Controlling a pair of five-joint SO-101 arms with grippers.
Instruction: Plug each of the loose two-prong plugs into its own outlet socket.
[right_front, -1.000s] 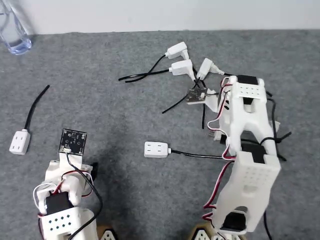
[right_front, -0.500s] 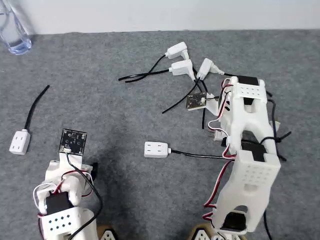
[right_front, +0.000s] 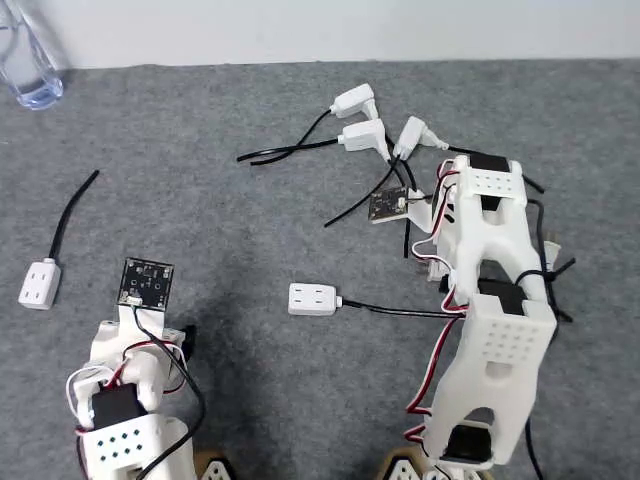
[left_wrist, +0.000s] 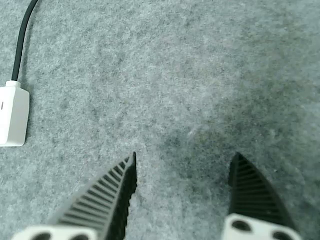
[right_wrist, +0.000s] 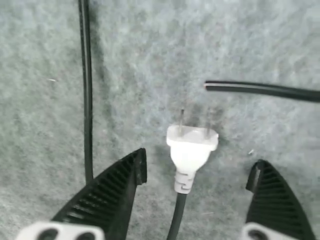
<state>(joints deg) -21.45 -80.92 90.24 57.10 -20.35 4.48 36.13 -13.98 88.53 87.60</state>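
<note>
Right wrist view showed our right fingers (right_wrist: 117, 187) wide, the plug (right_wrist: 191, 148) between them at frame centre; we judged lowering squarely onto its body best. Left fingers (left_wrist: 107, 195) were part open.

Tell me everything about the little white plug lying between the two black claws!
The small white plastic plug has two thin metal prongs at its flat front end and a ribbed neck leading into a black cord. It lies flat and unplugged on the grey felt-like table cover. It sits between the open black fingers of the right gripper, which do not touch it.
</note>
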